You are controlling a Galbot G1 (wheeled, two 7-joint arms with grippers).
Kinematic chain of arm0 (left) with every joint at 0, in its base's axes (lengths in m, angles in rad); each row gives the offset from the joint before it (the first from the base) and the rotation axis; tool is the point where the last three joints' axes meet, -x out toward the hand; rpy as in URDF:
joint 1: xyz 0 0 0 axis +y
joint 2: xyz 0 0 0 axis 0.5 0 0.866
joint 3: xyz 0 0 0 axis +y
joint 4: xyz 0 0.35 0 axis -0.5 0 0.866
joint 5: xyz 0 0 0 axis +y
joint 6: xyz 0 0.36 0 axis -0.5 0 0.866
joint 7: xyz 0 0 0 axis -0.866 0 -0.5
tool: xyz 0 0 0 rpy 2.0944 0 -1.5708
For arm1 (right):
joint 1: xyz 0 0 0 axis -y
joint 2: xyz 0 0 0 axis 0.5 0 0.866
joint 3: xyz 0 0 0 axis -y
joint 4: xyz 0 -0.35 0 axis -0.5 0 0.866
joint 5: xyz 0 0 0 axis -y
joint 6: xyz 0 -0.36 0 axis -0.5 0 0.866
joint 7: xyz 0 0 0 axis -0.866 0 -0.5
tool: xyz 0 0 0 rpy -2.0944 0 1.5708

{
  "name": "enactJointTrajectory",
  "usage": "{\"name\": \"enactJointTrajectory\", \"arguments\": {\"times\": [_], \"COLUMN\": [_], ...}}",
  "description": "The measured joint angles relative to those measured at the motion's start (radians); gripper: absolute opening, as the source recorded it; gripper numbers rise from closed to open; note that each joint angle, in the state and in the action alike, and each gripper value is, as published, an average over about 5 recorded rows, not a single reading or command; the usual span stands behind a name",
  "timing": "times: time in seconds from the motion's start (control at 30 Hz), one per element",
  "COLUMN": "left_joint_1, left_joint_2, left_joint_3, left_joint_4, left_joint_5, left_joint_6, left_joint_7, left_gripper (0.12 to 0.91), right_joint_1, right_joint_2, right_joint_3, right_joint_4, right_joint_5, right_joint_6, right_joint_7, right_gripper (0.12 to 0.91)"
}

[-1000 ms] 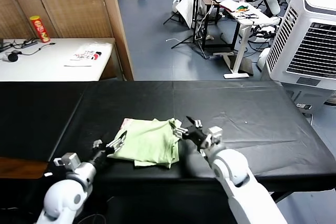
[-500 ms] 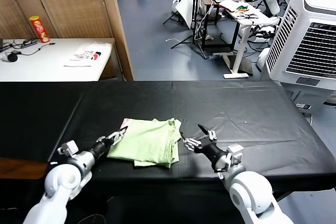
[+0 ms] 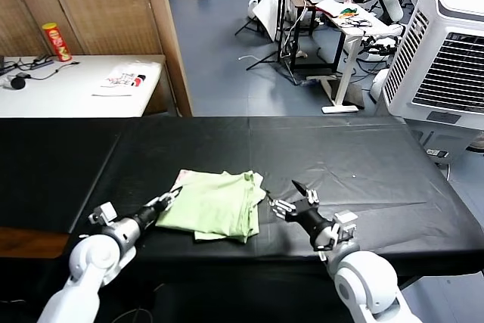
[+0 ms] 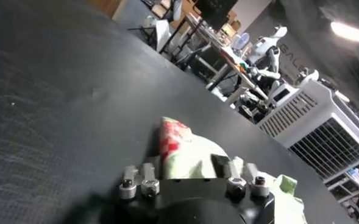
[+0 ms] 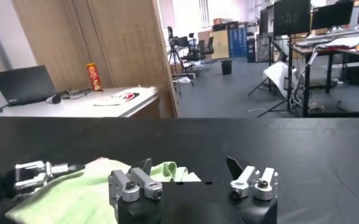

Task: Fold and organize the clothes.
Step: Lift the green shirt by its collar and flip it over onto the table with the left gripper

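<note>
Now, head view: the pale green folded soft shirt [image 3: 216, 203] lies on the black table [image 3: 363, 164]. The left gripper [image 3: 168, 200] reaches low, jaws closing on the shirt's left edge. The right gripper [image 3: 291, 200], jaws spread, hovers just beside the shirt's right edge. Left wrist: pink-and-white patch [image 4: 173, 135] ahead. Right wrist: fingers [image 5: 250, 173] apart; no legible writing.

We can read no text, label or number in any view except the letters "GAL" on the wall in the left wrist view. The red can [image 3: 57, 41] at upper left of the head view and the white garment's [image 3: 125, 79] red-black print beside it carry markings too small to make out.
</note>
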Motion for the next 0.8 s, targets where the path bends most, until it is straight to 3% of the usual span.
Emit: {"name": "enactJointTrajectory", "arguments": {"times": [0.07, 0.13, 0.37, 0.47, 0.8], "left_joint_1": [0.001, 0.005, 0.05, 0.079, 0.177], "left_joint_2": [-0.009, -0.018, -0.051, -0.055, -0.02], "left_joint_3": [-0.003, -0.009, -0.053, -0.081, -0.196], "left_joint_4": [-0.003, -0.012, -0.083, -0.126, -0.269], "left_joint_5": [0.0, 0.005, 0.093, 0.141, 0.253], "left_joint_6": [0.0, 0.002, 0.033, 0.036, 0.032], "left_joint_7": [-0.018, -0.042, -0.147, -0.177, -0.189], "left_gripper": [0.188, 0.147, 0.146, 0.146, 0.146], "right_joint_1": [-0.004, -0.008, -0.012, -0.008, 0.021], "right_joint_2": [0.001, 0.001, 0.01, 0.015, 0.022], "right_joint_3": [0.002, 0.004, 0.002, -0.007, -0.045], "right_joint_4": [0.0, 0.0, -0.009, -0.017, -0.046], "right_joint_5": [-0.002, -0.003, -0.014, -0.02, -0.023], "right_joint_6": [0.001, 0.002, 0.006, 0.008, 0.009], "right_joint_7": [0.002, 0.004, 0.007, 0.008, 0.011], "right_gripper": [0.798, 0.798, 0.798, 0.798, 0.798]}}
